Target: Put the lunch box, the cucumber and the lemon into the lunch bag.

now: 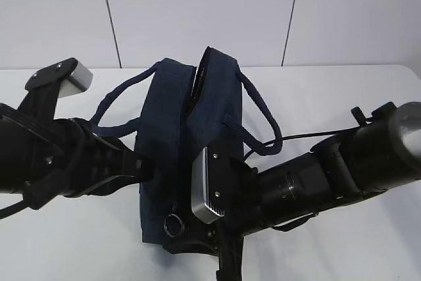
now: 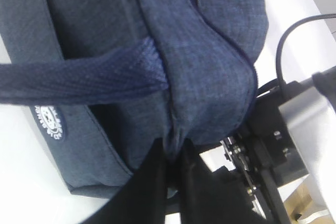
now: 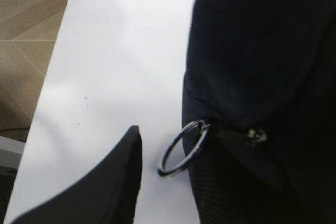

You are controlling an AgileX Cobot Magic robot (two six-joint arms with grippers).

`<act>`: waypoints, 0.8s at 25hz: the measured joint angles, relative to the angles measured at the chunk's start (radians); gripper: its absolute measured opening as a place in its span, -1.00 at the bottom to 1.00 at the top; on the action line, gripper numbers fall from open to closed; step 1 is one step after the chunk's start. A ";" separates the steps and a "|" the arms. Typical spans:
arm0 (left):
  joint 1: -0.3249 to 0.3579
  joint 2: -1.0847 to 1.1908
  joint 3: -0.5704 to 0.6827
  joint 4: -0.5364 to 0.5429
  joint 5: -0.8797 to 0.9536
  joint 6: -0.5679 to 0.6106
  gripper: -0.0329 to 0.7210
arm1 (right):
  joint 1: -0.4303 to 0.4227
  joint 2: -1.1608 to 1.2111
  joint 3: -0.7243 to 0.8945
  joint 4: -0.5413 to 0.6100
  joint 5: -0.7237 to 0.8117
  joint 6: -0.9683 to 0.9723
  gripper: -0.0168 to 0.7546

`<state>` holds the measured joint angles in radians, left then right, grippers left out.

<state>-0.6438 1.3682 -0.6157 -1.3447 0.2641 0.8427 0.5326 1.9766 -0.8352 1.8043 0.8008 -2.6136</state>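
Exterior view showed the lunch bag (image 1: 181,143) standing on the white desk (image 1: 342,248), its top seam parted near the far end and its two loop handles (image 1: 263,120) drooping to either side. From the left an arm reached in and the left hand (image 1: 141,166) met the bag's near left side; from the right the other arm lay low across the desk, its wrist block covering the bag's near right corner, the right hand's dark fingers showing just below it. A metal ring pull (image 1: 172,224) hung at the bag's near end. Left wrist view alone showed the grip: the left hand (image 2: 173,156) was pinched narrow on a fold of the bag's navy fabric (image 2: 210,77), just below where one handle (image 2: 79,80) was stitched on, with a round white logo patch (image 2: 50,123) on the side panel. Right wrist view showed the right hand's fingers (image 3: 100,182), one dark fingertip resting partly spread over the desk and holding nothing, just beside the ring pull (image 3: 184,148) but apart from it. Lunch box, cucumber and lemon appeared in none of the views.
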 joint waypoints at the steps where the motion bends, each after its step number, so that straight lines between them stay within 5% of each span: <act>1: 0.000 0.000 0.000 0.000 0.000 0.000 -0.89 | 0.000 0.000 0.000 0.000 0.000 0.016 -0.33; 20: 0.000 0.000 0.000 0.000 -0.002 0.000 -0.89 | 0.000 0.002 -0.047 -0.002 -0.048 0.170 -0.33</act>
<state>-0.6438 1.3682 -0.6157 -1.3447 0.2616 0.8427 0.5326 1.9783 -0.8825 1.8025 0.7530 -2.4437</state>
